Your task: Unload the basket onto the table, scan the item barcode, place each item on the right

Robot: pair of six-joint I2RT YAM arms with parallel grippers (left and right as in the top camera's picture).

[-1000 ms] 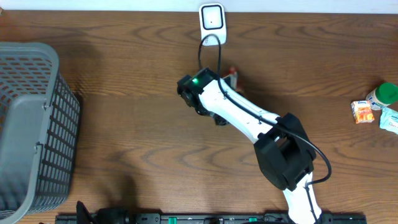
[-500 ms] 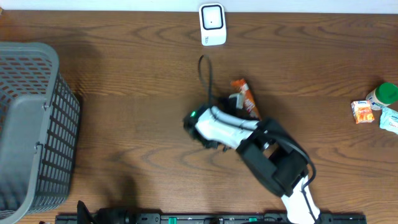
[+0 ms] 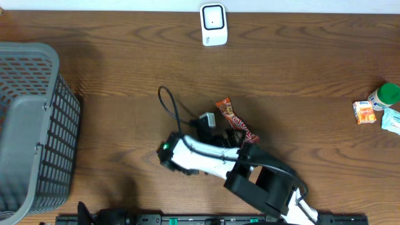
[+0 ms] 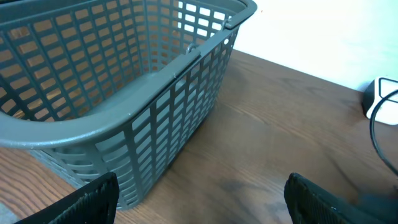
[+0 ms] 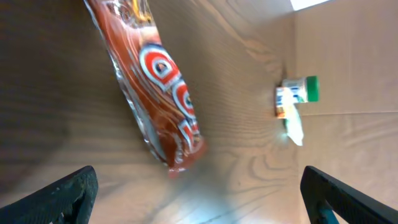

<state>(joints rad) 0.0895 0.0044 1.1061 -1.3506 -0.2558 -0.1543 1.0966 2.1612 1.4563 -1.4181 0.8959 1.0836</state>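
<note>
The item, a red-orange snack packet (image 3: 234, 122), lies flat on the wooden table in the middle, well in front of the white barcode scanner (image 3: 213, 25) at the far edge. My right gripper (image 3: 218, 129) sits just left of the packet. In the right wrist view the packet (image 5: 155, 87) lies loose ahead of the right gripper (image 5: 199, 199), whose jaws stand wide open and touch nothing. In its own wrist view my left gripper (image 4: 205, 205) is open and holds nothing, hovering by the basket. No barcode shows on the packet.
A grey plastic basket (image 3: 31, 125) (image 4: 124, 93) fills the left side. At the right edge stand a green-capped bottle (image 3: 384, 95), a small orange carton (image 3: 364, 112) and a pale packet (image 3: 392, 120). The right arm's black cable (image 3: 169, 103) loops left of the packet.
The right arm has drawn back from the scanner toward the table's front, bringing the packet along. Its jaws were shut on the packet and now stand open, with the packet lying on the table.
</note>
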